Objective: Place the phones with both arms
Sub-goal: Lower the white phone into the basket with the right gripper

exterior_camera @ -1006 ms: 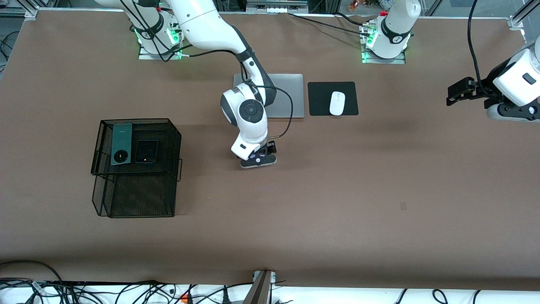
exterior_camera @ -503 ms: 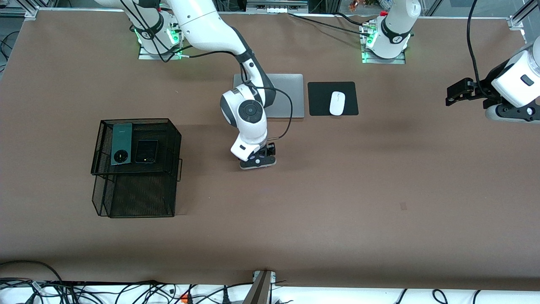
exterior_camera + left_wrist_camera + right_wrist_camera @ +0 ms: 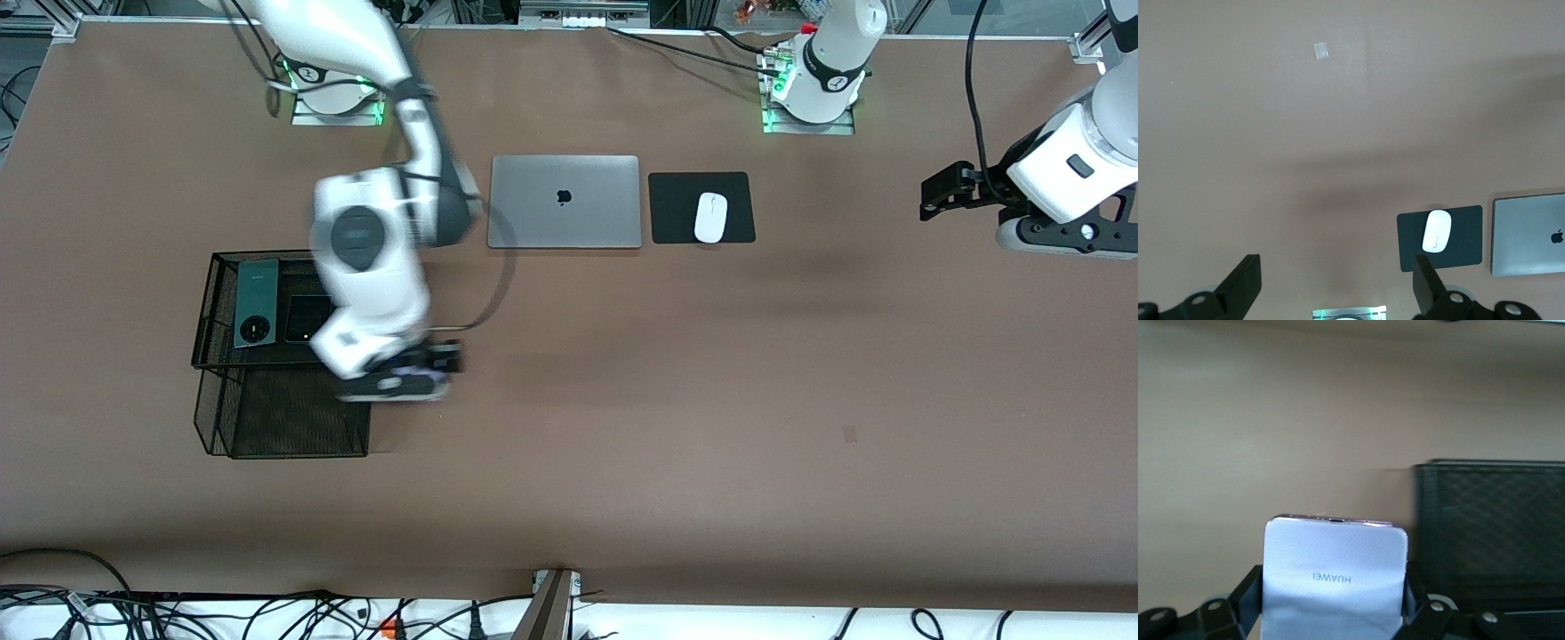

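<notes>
The dark-green phone [image 3: 255, 302] and the squarish black phone [image 3: 307, 318] lie side by side on the upper tier of the black mesh rack [image 3: 222, 356]. My right gripper [image 3: 404, 373] is shut on the pale-lilac phone [image 3: 1335, 577] and holds it in the air beside the rack, at the rack's end toward the laptop. The phone shows as a lilac sliver under the blurred hand in the front view [image 3: 409, 375]. The rack's mesh wall [image 3: 1491, 527] fills one side of the right wrist view. My left gripper [image 3: 933, 197] is open and empty, up over the left arm's end of the table.
A closed grey laptop [image 3: 564, 202] lies near the arms' bases, with a white mouse [image 3: 710, 217] on a black pad [image 3: 676, 209] beside it. They also show in the left wrist view: the laptop [image 3: 1531, 233] and the mouse [image 3: 1437, 231]. The rack's lower tier [image 3: 293, 418] opens toward the front camera.
My right arm has swung fast from the table's middle to the rack, carrying the lilac phone. The laptop is now uncovered. My left gripper has drifted slightly toward the table's middle.
</notes>
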Motion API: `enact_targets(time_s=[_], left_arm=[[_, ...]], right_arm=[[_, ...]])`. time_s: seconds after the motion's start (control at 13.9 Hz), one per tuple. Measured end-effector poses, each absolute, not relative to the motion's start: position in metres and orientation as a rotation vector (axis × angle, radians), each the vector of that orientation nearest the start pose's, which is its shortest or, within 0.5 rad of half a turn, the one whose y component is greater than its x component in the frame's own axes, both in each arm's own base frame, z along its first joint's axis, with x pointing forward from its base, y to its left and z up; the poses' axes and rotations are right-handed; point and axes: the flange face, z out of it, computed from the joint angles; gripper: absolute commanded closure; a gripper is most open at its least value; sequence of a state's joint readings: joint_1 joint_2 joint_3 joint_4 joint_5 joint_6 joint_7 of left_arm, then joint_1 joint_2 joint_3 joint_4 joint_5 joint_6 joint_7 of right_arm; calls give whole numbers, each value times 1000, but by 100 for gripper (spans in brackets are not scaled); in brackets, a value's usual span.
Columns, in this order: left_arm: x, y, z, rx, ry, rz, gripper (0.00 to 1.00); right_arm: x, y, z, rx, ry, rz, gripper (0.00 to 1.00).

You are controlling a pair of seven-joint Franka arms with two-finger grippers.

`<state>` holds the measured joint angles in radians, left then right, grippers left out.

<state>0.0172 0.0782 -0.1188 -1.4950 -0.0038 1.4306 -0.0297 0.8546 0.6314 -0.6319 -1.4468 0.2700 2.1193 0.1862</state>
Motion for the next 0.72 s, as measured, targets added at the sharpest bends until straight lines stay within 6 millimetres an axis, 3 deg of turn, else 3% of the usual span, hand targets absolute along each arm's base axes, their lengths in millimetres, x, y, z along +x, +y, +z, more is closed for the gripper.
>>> enact_targets(time_s=[0.14,0.36,0.5,0.72], left_arm=[[560,-55,605,-3134,114,230,0],[559,-54,604,-3134,110,237,0],[559,-54,604,-3134,109,240,0],[559,-53,604,-3134,106,239,0]], right_arm=[[689,190,394,-3210,-77,-246,92],[704,115,374,-3203,-20,-176,92],[707,89,345,-3153,4,-111,92],[709,82,294,-3145,4,-31,92]])
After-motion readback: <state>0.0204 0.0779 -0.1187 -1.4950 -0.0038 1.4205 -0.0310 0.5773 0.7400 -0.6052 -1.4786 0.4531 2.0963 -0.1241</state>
